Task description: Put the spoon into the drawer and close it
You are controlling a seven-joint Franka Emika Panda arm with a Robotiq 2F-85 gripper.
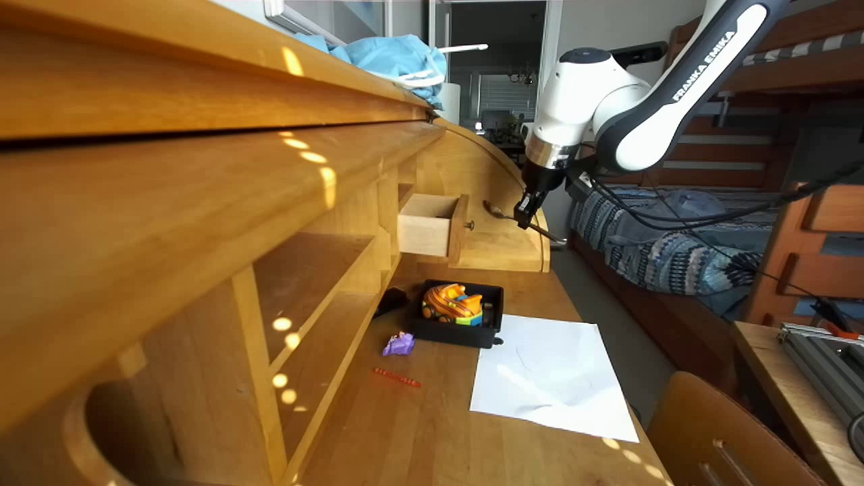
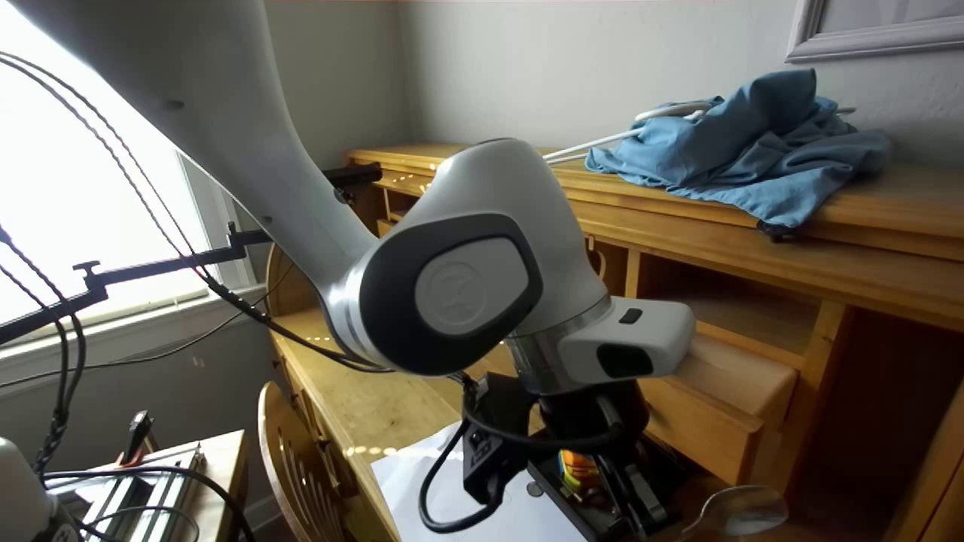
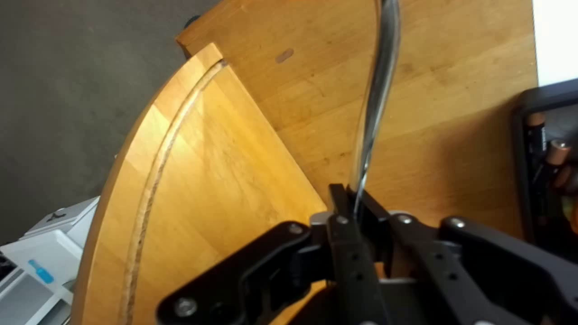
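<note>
- My jaws are clenched on the spoon, gripping its handle somewhere between the bowl and the far tip; the wrist view shows the metal running in between them.
- The spoon is off the worktop, in the air near the drawer. In an exterior view the bowl shows just right of the knob, with the handle's tip sloping away to the right. How far apart bowl and knob are in depth I cannot tell.
- The drawer stands pulled out. Most of its inside is hidden, so what lies in it I cannot say.
- The spoon shines like bare metal. I judge it light and stiff: it should not bend in my hold, nor break if it knocks wood.
- Slipping is my worry. The handle looks smooth and narrow, so it could swivel or slide in my jaws if either end catches the drawer's front.
- A firm squeeze should do such a thing no harm, and would help against the bowl, probably the heavier end, twisting it round.
- Holding it along the handle seems right to me: both ends are free, and I can steer the bowl.
- The spoon looks long for so small a drawer. I would turn it along the drawer's depth, lower it close to the bottom, and only then let go.
- Closing is not yet done; a push on the front should serve, once the spoon lies wholly below the rim.
</note>
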